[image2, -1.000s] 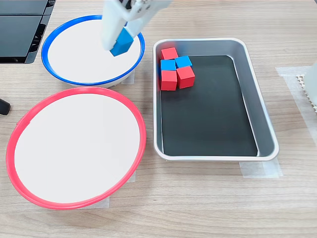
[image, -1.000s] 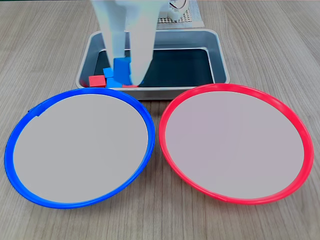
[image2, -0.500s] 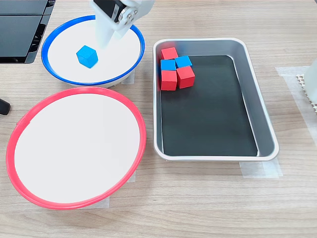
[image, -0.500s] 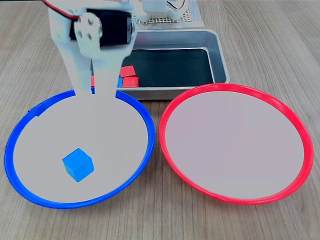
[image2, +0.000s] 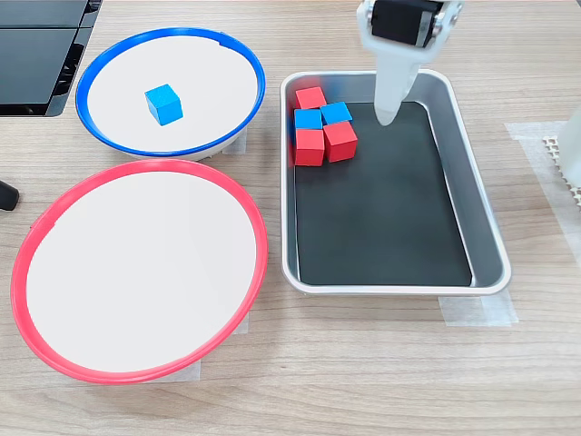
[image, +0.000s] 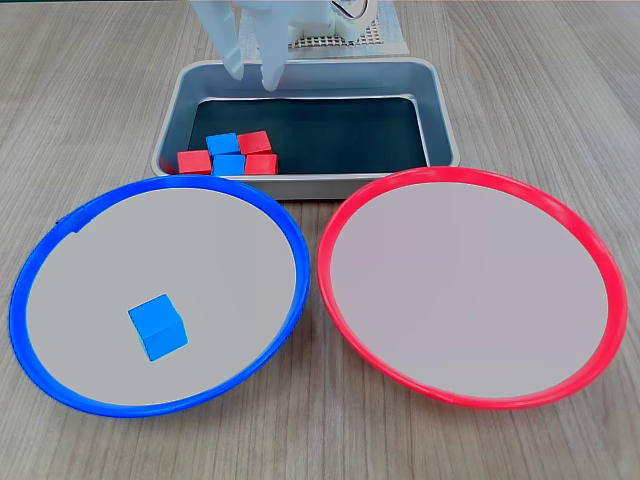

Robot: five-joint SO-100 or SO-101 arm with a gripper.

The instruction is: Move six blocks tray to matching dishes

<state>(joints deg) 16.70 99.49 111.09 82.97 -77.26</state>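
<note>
Tool (image: 252, 78) (fingers downward) above tray (image: 440, 95)

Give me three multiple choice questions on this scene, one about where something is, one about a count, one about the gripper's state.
1. Where does the lone blue block lie?
A. in the tray
B. on the blue dish
C. on the red dish

2. How many blocks lie in the tray?
A. three
B. six
C. five

3. How is the gripper?
A. holding nothing, above the tray
B. shut on a red block
C. resting on the red dish

Key: 1 B, the blue block sits on the blue dish. 2 C, three red and two blue cluster in one corner of the tray. 3 A, the gripper hangs over the tray with nothing between its fingers; the red dish is bare.
</note>
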